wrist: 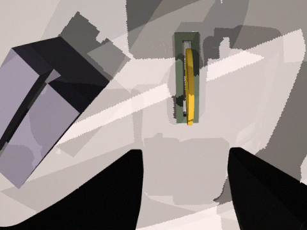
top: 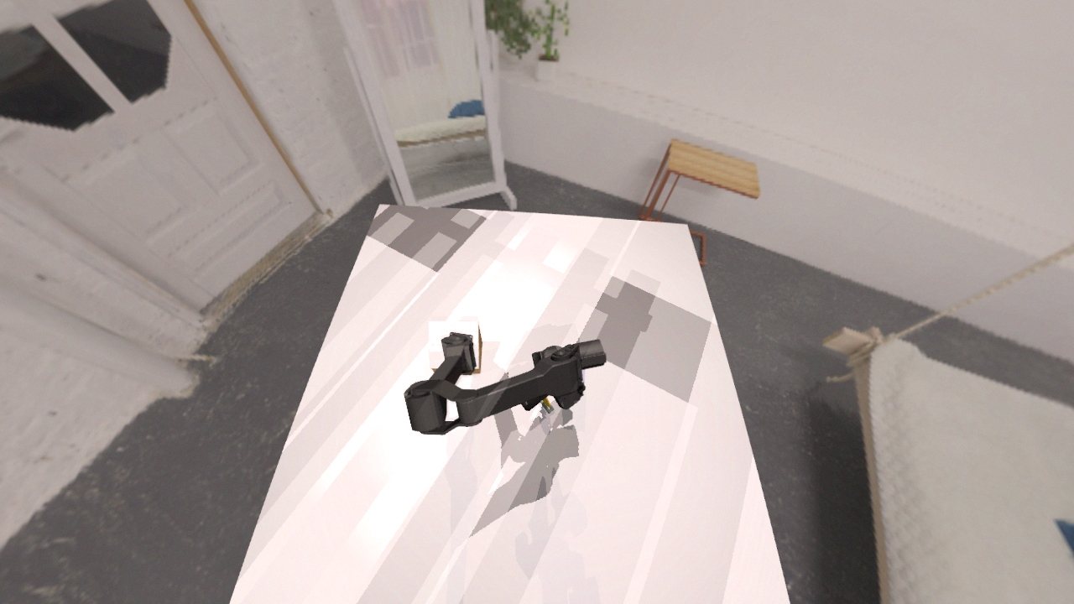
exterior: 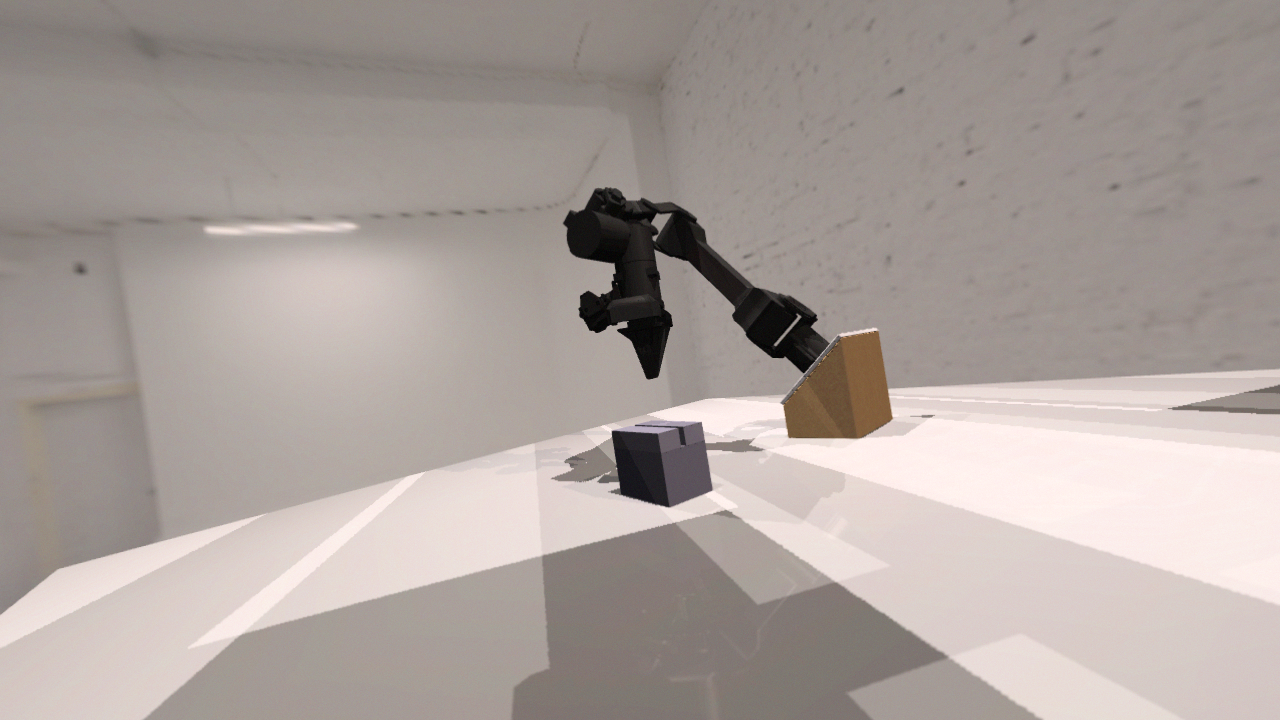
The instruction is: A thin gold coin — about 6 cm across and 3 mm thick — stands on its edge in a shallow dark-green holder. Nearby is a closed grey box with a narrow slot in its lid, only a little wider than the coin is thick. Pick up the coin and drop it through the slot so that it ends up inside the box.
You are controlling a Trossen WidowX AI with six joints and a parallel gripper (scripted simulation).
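The thin, stiff gold coin [wrist: 189, 87], upright in its dark-green holder [wrist: 179, 108], looks slippery, best pinched across its flat faces by the partly open, empty gripper [wrist: 185, 200].

Arm [exterior: 716, 268] bent over, claw [exterior: 650, 358] pointing down, partly open, empty

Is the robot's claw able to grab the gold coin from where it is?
Probably yes. The gripper hangs above the coin, which stands in its green holder. Nothing lies between them, and the grey box sits off to one side.
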